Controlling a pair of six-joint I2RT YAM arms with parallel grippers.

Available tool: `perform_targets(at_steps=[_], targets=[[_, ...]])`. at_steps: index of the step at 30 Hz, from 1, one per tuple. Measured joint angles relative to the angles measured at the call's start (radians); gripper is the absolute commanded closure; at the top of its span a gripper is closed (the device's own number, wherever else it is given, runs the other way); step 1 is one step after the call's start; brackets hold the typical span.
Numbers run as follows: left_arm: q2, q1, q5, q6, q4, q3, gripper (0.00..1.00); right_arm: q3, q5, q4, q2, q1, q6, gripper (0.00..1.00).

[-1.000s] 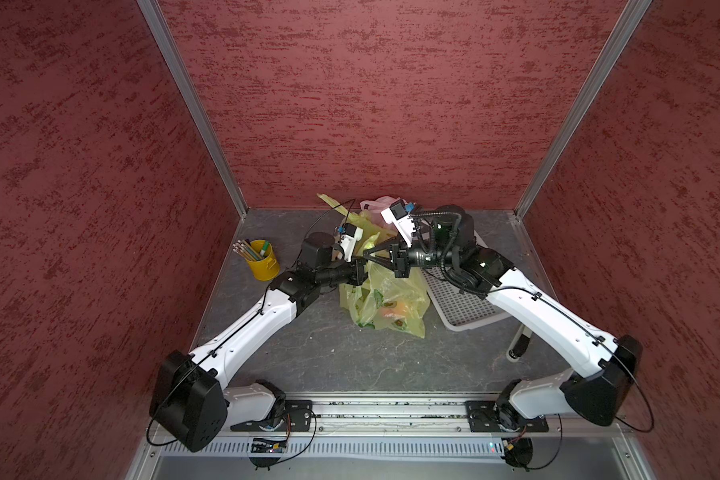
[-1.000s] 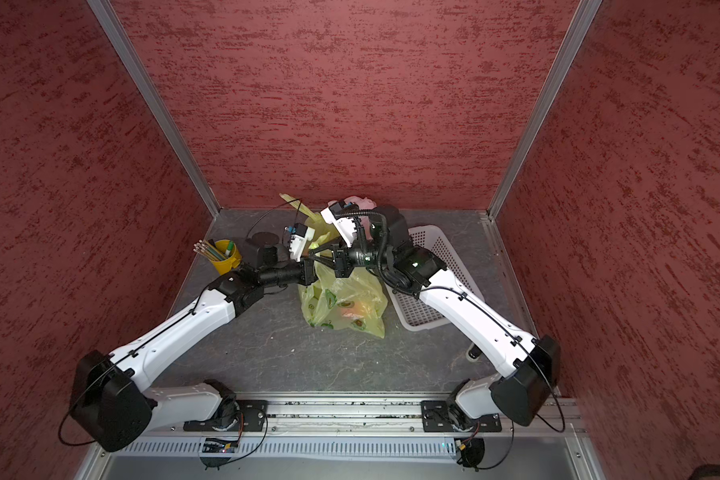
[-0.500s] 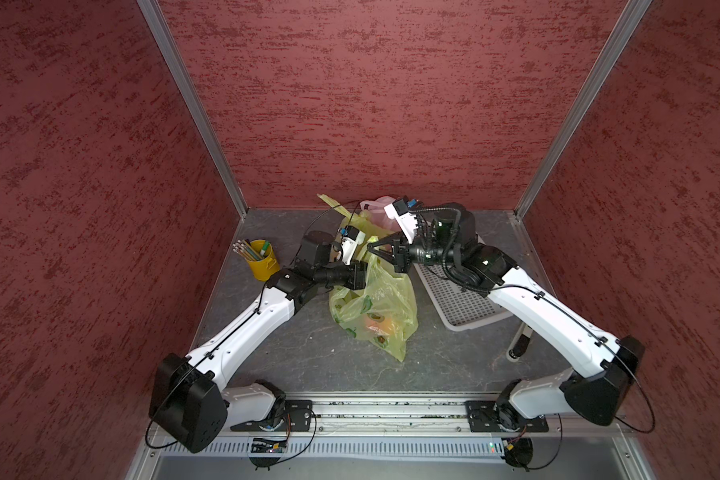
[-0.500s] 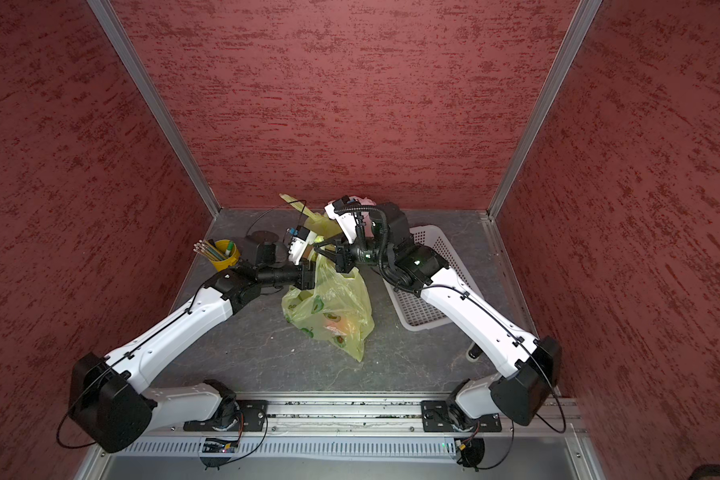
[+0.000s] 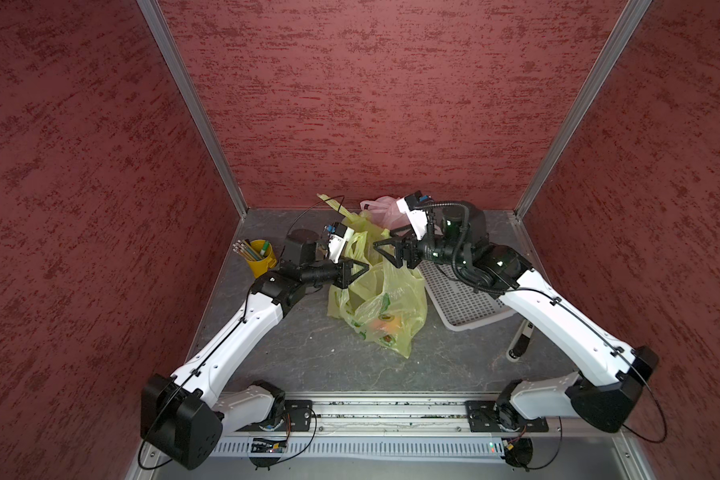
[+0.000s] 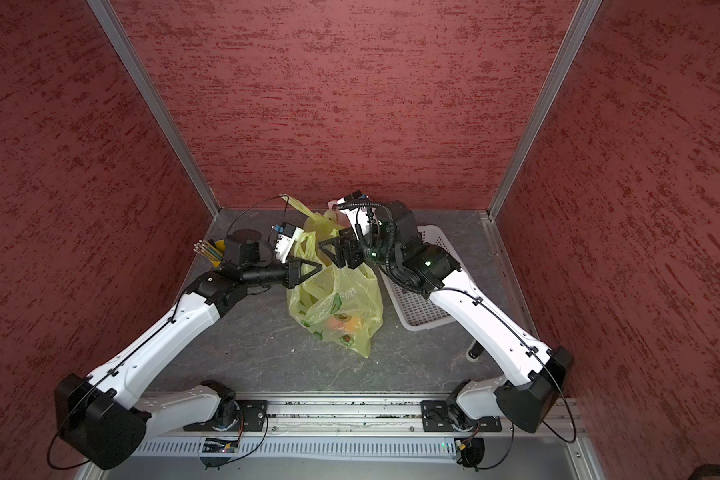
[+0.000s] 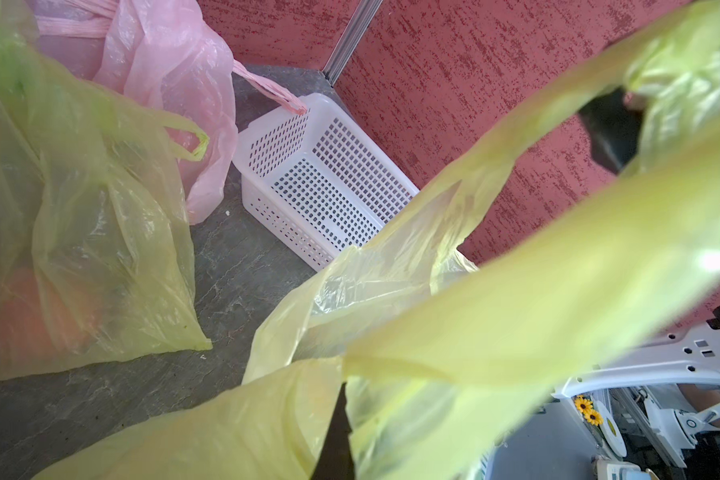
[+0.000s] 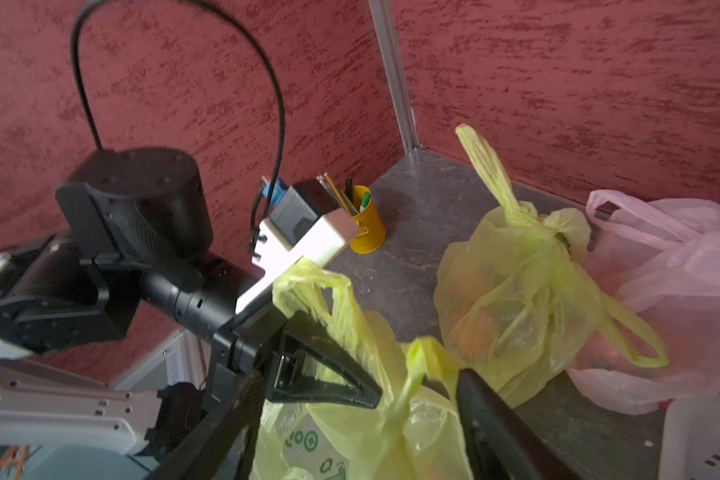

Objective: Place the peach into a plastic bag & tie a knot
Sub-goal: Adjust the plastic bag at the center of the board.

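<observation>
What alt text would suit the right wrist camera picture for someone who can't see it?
The shut left claw seems to pinch the top of a yellow plastic bag between the open fingers of the right claw. Behind on the grey table sit a knotted yellow bag, a pink bag and a yellow pencil cup, against red walls.

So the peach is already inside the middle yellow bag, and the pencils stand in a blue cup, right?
Only the colour is wrong: the cup holding the pencils is yellow, as the right wrist view shows. The peach is indeed inside the middle yellow bag.
</observation>
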Motion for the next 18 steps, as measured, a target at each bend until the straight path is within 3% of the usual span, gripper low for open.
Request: perform_targets(at_steps=[7, 13, 15, 18], targets=[[-0.016, -0.018, -0.055, -0.006, 0.007, 0.0, 0.98, 0.235, 0.055, -0.008, 0.074, 0.064, 0.074, 0.22], [-0.021, -0.022, -0.083, -0.006, 0.007, 0.0, 0.98, 0.233, 0.098, -0.024, 0.185, 0.109, 0.152, 0.13], [-0.021, -0.022, -0.088, -0.006, 0.007, 0.0, 0.98, 0.221, 0.11, -0.039, 0.208, 0.113, 0.167, 0.14], [-0.022, -0.022, -0.092, -0.007, 0.008, 0.0, 0.97, 0.217, 0.113, -0.051, 0.225, 0.116, 0.182, 0.25]])
